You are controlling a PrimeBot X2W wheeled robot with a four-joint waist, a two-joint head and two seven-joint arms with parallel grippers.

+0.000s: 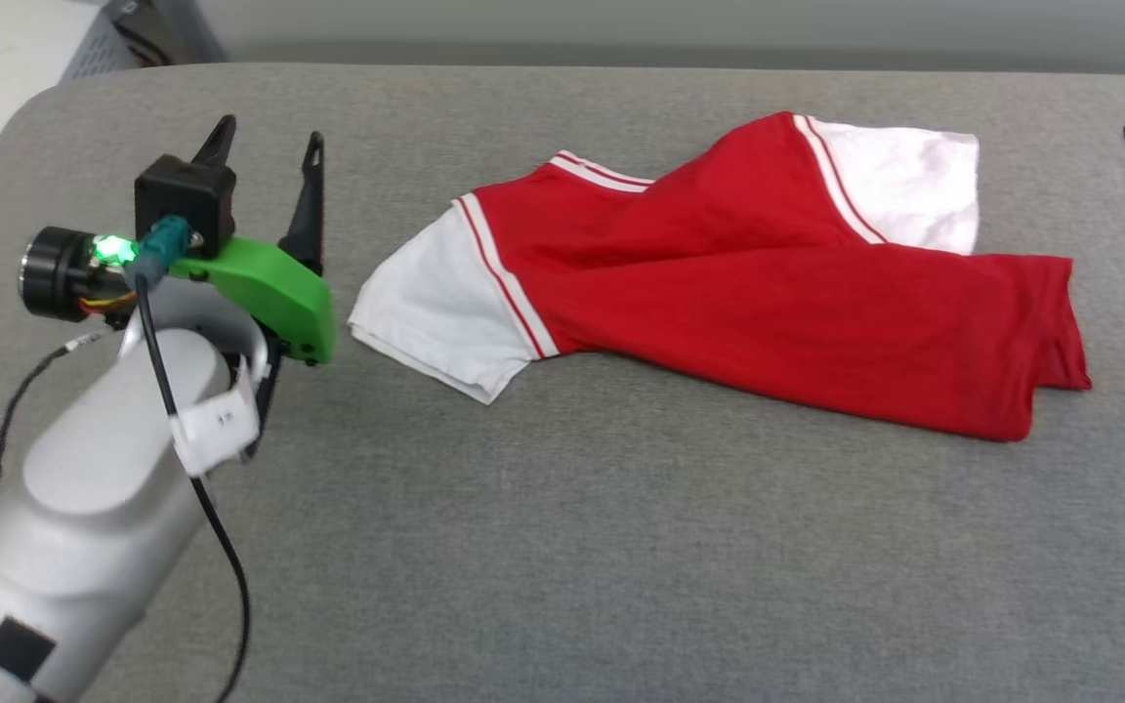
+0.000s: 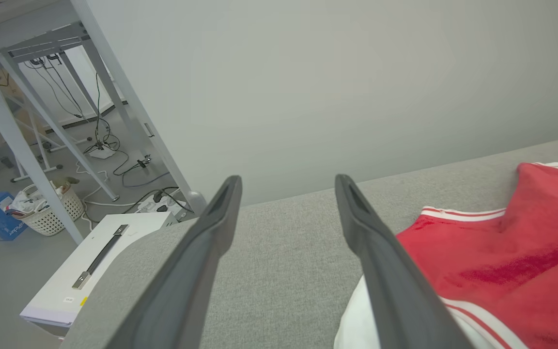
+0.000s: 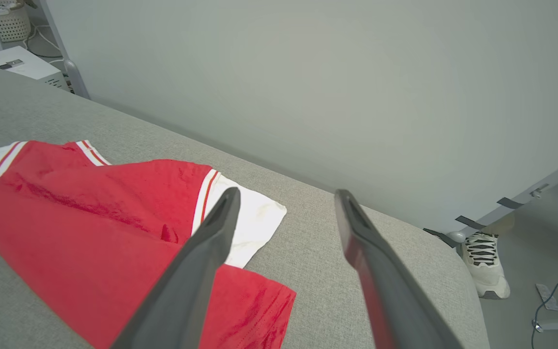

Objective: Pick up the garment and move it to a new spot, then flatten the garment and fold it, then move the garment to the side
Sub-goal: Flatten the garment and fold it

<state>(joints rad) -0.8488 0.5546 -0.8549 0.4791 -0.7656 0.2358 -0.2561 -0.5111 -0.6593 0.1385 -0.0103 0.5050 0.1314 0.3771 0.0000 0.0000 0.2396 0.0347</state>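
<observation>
Roughly early-stage: garment (image 1: 748, 293) lies rumpled mid-table, toward far right edge of grey padded table (image 1: 562, 547); flattening, fold, move aside all left, I'd say. L gripper (image 1: 270, 130) wide open, empty, just beside white sleeve (image 1: 436, 303); R gripper (image 3: 287, 192) open, empty too.

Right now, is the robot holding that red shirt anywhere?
No, nothing is held. The left gripper and right gripper both stand open and empty, and the garment lies loose on the grey surface.
</observation>
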